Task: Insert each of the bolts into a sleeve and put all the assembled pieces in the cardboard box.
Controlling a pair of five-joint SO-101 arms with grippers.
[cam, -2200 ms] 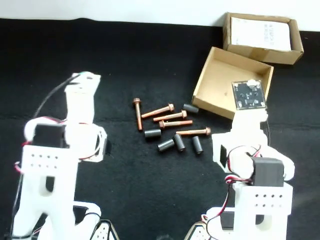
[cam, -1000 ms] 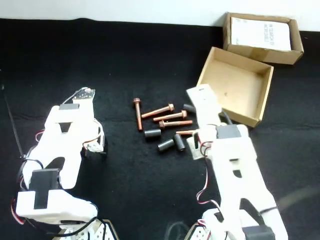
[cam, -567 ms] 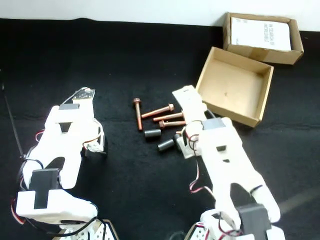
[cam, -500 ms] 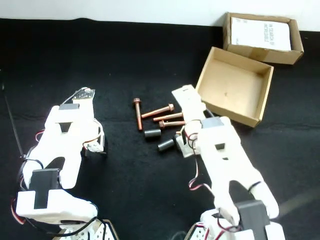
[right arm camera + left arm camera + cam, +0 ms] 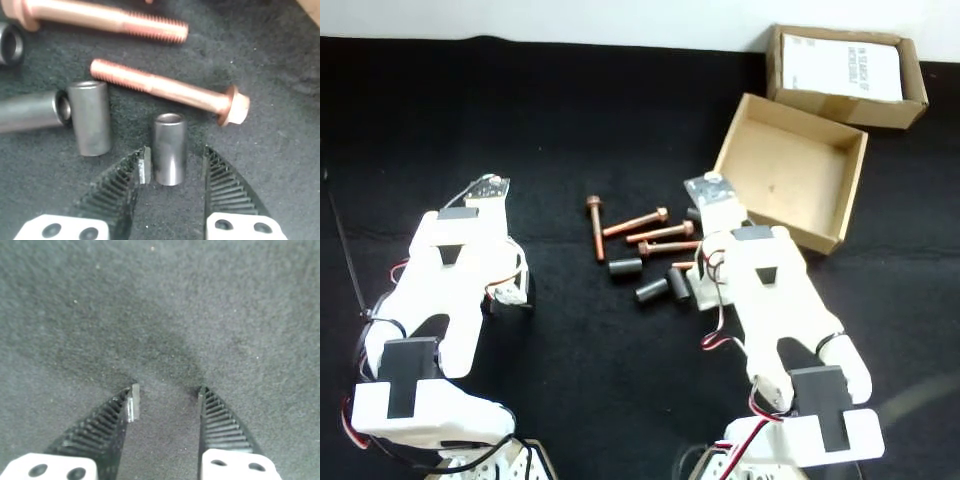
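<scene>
Sleeve (image 5: 170, 148) lies between my right fingers (image 5: 122, 182), apart and straddling it. I should centre, then close squarely mid-length.

The right arm (image 5: 760, 290) was lowered from its folded pose over the cardboard box (image 5: 788, 172) at upper right and stretched toward the centre, where the right gripper (image 5: 173, 161) was brought, jaws apart, astride a sleeve (image 5: 170, 145). The left arm (image 5: 455, 265) was lowered at left.
</scene>
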